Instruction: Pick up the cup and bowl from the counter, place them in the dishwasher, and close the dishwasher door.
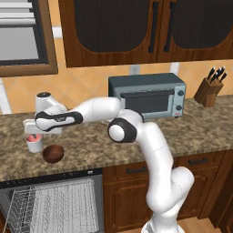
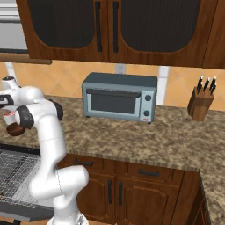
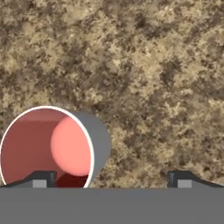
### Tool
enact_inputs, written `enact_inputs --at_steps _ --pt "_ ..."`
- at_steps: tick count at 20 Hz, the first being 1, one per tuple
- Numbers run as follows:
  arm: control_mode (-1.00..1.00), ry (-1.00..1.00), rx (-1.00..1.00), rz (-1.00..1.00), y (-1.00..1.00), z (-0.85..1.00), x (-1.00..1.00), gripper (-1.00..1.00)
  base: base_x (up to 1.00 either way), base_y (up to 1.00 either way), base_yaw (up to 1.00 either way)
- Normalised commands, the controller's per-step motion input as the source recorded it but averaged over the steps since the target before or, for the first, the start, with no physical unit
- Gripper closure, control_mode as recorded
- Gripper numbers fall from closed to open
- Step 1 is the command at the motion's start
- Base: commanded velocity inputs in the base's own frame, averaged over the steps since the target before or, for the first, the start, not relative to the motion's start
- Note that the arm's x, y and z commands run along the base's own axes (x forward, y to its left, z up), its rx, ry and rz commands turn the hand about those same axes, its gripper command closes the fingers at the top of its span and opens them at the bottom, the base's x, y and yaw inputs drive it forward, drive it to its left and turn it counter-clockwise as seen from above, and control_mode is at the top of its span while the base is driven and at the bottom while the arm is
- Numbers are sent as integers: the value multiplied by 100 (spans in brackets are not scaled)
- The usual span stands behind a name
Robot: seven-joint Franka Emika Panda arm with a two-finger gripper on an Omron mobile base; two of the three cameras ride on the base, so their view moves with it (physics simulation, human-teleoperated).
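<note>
In the left base view, the white arm reached out far to the left of the toaster oven (image 1: 148,96). The gripper (image 1: 32,132) hung right over the cup (image 1: 34,143), which stood on the counter (image 1: 191,132) well to the left of the toaster oven. The bowl (image 1: 53,154) sat just beside the cup, a little nearer the counter's front edge. Under them the dishwasher (image 1: 50,200) was open, its door folded down flat, and its white wire rack showed. A knife block (image 1: 209,88) stood at the far right, past the toaster oven.

In the right base view, most of the cup showed beside the arm. Most of the bowl (image 2: 15,129) showed far to the left of the toaster oven (image 2: 119,97). The dishwasher rack (image 2: 17,176) showed below it.

In the hand view, the camera looked down into the cup (image 3: 46,146) and its pinkish-red inside. The two fingertips (image 3: 41,179) were spread wide apart and held nothing. One tip was over the cup's mouth and the other was over bare counter (image 3: 153,65), so the cup's right wall was between them.

The robot seemed to be on the first step, getting ready to grab the cup. Next, the hand probably needed to go down with the cup's wall between the fingers, and squeeze. The bowl was close, so it could get bumped.
</note>
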Motion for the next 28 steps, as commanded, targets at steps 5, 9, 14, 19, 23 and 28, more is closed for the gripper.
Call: enact_inputs --at_steps 5,9,14,19,23,28 --pt "-100 0 0 0 14 -1 39 -100 0 0 0" --pt "-100 0 0 0 46 -4 43 -100 0 0 0" --pt "-100 0 0 0 7 0 24 -100 0 0 0" --pt "-100 7 0 3 -4 -5 -67 -100 0 0 0" --pt "-100 27 0 11 -34 -53 -37 -100 0 0 0" --pt "-100 11 0 12 -56 -41 -5 -100 0 0 0"
